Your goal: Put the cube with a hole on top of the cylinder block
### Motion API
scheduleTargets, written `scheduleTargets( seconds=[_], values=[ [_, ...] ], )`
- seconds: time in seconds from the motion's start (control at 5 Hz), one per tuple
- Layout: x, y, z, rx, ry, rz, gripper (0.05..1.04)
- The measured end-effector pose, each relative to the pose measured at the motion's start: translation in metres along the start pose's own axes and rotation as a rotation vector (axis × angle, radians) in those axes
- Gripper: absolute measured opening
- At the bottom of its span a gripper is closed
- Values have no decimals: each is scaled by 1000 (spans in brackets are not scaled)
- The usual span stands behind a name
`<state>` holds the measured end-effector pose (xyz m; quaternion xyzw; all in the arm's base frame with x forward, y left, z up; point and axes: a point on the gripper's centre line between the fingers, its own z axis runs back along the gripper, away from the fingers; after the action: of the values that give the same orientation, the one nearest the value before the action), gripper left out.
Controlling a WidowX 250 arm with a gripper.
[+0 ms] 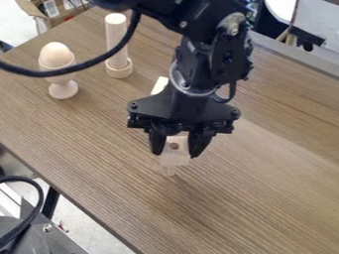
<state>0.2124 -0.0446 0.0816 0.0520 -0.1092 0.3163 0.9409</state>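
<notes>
Cube with a hole [174, 158] sits between the two fingers of the black gripper [177, 151], one finger on its left side and one on its right, so the opening is narrowed to about the cube's width and the gripper appears to be holding it. The cube is pale, and its small round hole shows between the fingers. It is near the middle of the scene, over the wooden table [265, 198]; whether its underside touches the wood cannot be told. A slim pale piece [171, 171] shows just below the cube's near side, and whether it belongs to the cube is unclear. The black arm [212, 54] comes in from the far edge, with the gripper hanging down. Just behind the gripper, toward the far left, part of another pale block [159, 85] shows, the rest hidden by the gripper. Farther left and far, the pale cylinder [115, 30] stands upright, with a wider round collar [119, 68] at its foot. To its left, and a little nearer, a pale egg-shaped piece [56, 51] rests in a footed cup [63, 89]. A black cable [86, 64] curves across in front of both the cylinder and the cup. Beyond the table's far left edge is a cardboard box [63, 17].
</notes>
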Motion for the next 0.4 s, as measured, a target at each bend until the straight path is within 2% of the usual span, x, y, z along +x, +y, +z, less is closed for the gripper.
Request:
scheduleTargets(
  seconds=[0.4],
  values=[
    [2, 4, -1, 30, -10, -10, 555]
  ],
)
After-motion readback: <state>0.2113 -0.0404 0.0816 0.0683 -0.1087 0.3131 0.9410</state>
